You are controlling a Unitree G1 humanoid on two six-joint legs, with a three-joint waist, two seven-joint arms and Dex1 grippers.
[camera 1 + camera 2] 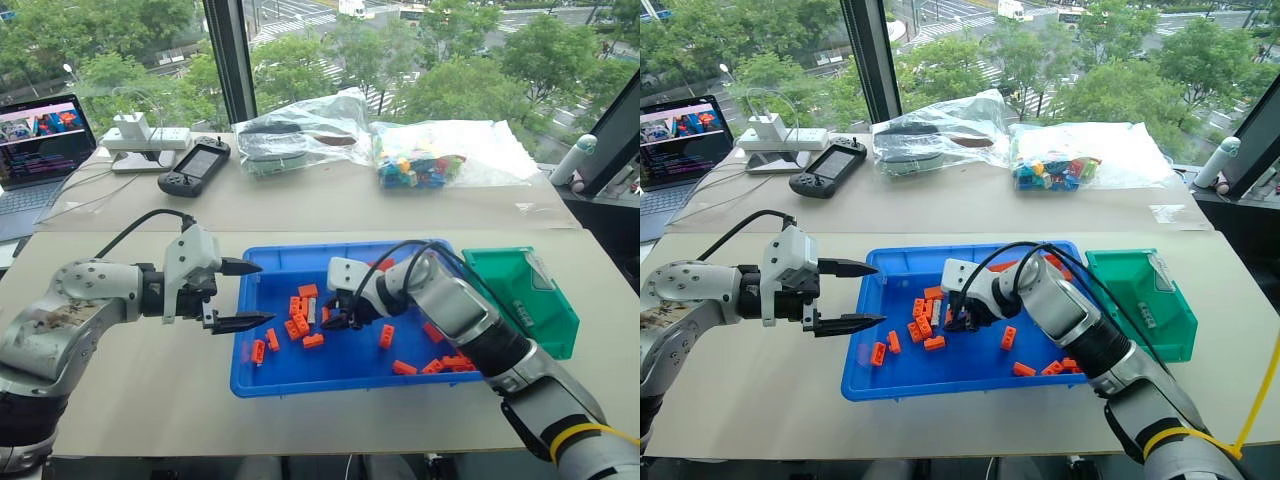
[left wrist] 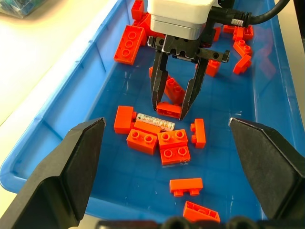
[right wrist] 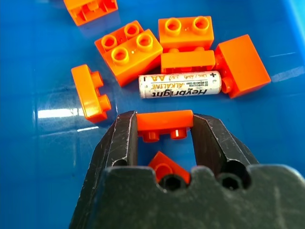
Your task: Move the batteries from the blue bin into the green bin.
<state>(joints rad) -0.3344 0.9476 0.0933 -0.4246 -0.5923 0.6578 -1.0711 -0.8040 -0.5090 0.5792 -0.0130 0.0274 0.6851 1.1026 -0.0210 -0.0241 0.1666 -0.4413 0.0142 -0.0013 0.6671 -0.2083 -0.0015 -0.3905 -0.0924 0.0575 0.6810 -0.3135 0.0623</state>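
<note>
The right gripper (image 3: pixel 164 125) is down inside the blue bin (image 1: pixel 262 380), fingers pinched on either end of a small orange brick (image 3: pixel 165 123), not on a battery. Just beyond that brick lies the battery (image 3: pixel 180 84), flat on the bin floor, its white label reading "Heybright", "ALKALINE" and "AA" with a plus mark at one end. It is hemmed in: one orange block (image 3: pixel 241 65) touches its far end and a long brick (image 3: pixel 188 60) runs along its side, while the side facing the gripper is bare blue floor. In the left wrist view the same battery (image 2: pixel 155 121) sits wedged in a cluster of bricks just short of the pinching fingers. One battery is visible in the blue bin; five loose orange bricks ring it in the right wrist view, plus the one being pinched and another beneath the gripper. The left gripper (image 1: pixel 242 294) hovers at the blue bin's left rim, fingers spread wide with nothing between them. The green bin (image 1: pixel 520 295) stands against the blue bin's right end; something small and slim (image 1: pixel 1147 318) lies on its floor, too small to identify.
</note>
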